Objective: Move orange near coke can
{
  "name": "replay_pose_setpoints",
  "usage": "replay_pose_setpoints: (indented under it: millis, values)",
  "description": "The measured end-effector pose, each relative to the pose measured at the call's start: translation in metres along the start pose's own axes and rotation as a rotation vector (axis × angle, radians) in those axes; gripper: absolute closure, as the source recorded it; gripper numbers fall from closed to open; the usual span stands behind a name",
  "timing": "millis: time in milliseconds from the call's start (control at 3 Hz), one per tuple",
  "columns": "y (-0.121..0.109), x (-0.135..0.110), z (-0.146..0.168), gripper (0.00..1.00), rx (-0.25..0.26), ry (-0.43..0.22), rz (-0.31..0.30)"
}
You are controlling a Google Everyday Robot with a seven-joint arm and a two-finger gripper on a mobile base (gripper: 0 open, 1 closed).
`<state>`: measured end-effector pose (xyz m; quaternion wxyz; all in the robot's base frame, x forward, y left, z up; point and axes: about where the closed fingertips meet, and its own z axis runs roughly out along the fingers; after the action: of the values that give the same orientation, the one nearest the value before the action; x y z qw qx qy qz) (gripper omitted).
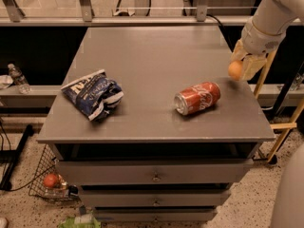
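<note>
The orange (235, 70) is a small pale-orange ball held in my gripper (241, 66) at the right edge of the grey cabinet top (156, 65). The gripper is shut on it and holds it just above the surface. The coke can (197, 98) lies on its side, silver end toward the front left, a short way to the left of and nearer than the orange. My white arm (270, 20) comes in from the upper right.
A blue-and-white chip bag (92, 93) lies on the left of the top. Drawers (154, 177) are below the front edge. A wire basket with a reddish fruit (50, 180) sits on the floor at left. A water bottle (19, 78) stands on the left ledge.
</note>
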<state>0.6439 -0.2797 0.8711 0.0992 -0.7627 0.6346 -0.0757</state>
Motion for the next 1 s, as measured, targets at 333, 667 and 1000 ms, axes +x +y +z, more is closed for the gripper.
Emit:
replay_pose_setpoints:
  millis: [333, 667, 1000]
  values:
    - [0.029, 0.000, 0.002, 1.00, -0.096, 0.035, -0.072]
    - [0.045, -0.007, 0.005, 1.00, -0.139, 0.025, -0.125]
    - [0.057, -0.025, 0.004, 1.00, -0.169, -0.019, -0.199]
